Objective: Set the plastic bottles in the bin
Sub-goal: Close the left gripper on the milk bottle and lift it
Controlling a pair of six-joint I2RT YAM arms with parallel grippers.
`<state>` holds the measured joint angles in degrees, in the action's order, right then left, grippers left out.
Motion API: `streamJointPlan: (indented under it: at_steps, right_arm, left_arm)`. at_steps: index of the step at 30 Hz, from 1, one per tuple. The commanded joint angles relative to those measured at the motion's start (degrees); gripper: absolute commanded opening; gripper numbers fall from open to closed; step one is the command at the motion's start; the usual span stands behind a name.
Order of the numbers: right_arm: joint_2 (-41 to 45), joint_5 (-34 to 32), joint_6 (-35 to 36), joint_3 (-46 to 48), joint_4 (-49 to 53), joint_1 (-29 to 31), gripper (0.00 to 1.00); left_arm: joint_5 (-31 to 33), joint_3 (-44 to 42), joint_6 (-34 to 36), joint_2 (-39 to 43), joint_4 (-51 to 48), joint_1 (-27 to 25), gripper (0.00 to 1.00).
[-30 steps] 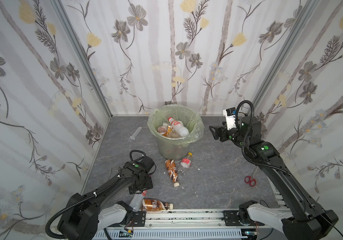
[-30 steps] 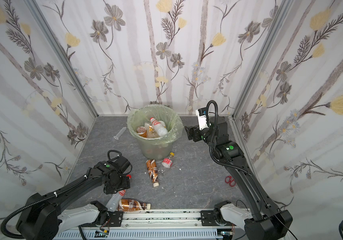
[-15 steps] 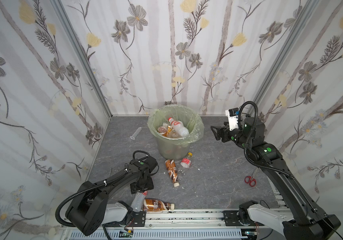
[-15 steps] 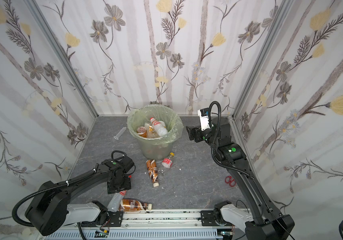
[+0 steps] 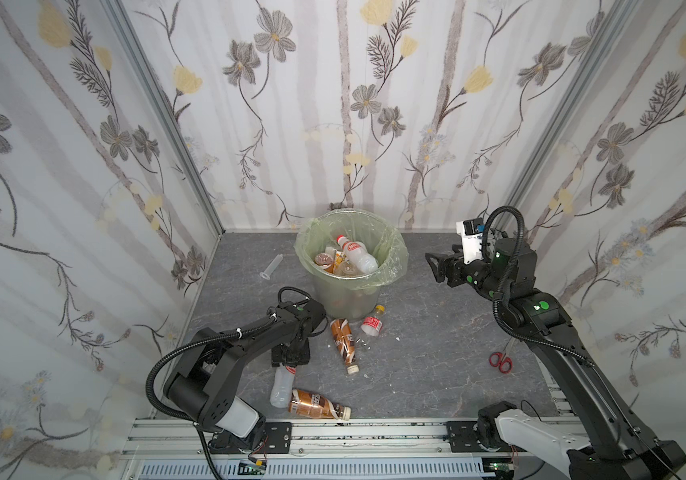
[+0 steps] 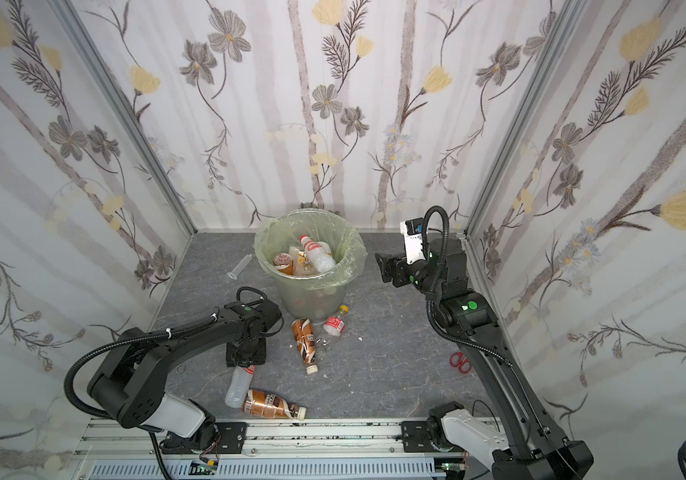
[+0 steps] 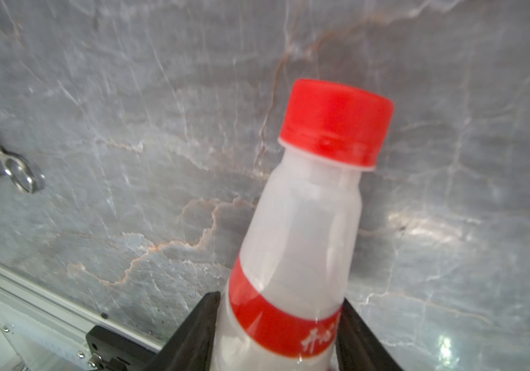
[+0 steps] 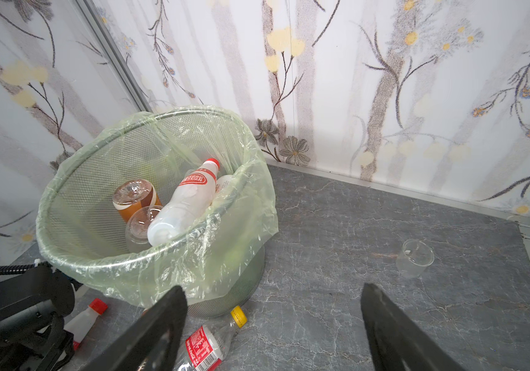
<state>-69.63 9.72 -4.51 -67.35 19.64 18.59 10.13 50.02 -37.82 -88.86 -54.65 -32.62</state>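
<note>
A milky white bottle with a red cap point(image 7: 299, 231) lies on the grey floor, and my left gripper point(image 7: 278, 298) is shut on it at its red label band; both top views show the gripper point(image 5: 291, 356) point(image 6: 247, 353) low over this bottle point(image 5: 282, 386) point(image 6: 237, 386). Left on the floor are two copper-brown bottles point(image 5: 343, 338) point(image 5: 318, 404) and a clear bottle with a yellow cap point(image 5: 373, 322) point(image 8: 209, 343). The bin point(image 5: 400, 253) point(image 6: 268, 266) point(image 8: 64, 257) holds several bottles, a white one point(image 8: 183, 205) on top. My right gripper point(image 5: 434, 264) point(image 8: 273, 298) hangs open to the right of the bin, with nothing in it.
A clear syringe point(image 5: 272, 266) lies left of the bin and red-handled scissors point(image 5: 500, 360) lie at the right. A small clear cup point(image 8: 414, 257) stands by the back right corner. Metal forceps point(image 7: 0, 163) lie near the front rail point(image 5: 374, 432). Walls close in three sides.
The left jaws have closed onto the white bottle and that arm's elbow has risen. The right arm has barely shifted.
</note>
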Motion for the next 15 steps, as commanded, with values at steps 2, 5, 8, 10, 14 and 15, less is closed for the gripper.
streamJointPlan:
  at_steps: [2,5,8,10,14,15]
  right_arm:
    - [0.45,0.13,-0.88,0.64,-2.06,-0.17,0.86]
    - [0.70,0.13,-1.02,0.73,-1.97,-0.14,0.86]
    - [0.96,-0.01,-0.96,0.73,-1.86,-0.22,0.86]
    - [1.07,-0.13,-0.94,0.73,-1.71,-0.36,0.86]
    - [1.25,-0.14,-1.12,0.91,-1.71,-0.47,0.86]
    - [1.25,-0.14,-1.11,0.91,-1.71,-0.43,0.86]
  left_arm:
    - [3.99,3.97,2.96,-2.73,0.42,0.89,0.55]
    - [5.00,6.66,4.37,-4.05,1.28,1.61,0.52]
    - [5.07,8.27,5.71,-4.48,2.15,2.84,0.51]
    - [4.83,8.82,6.31,-4.18,2.81,3.62,0.49]
    - [4.33,9.22,7.41,-3.06,3.83,5.21,0.45]
    - [4.35,9.22,7.54,-2.70,3.90,5.51,0.45]
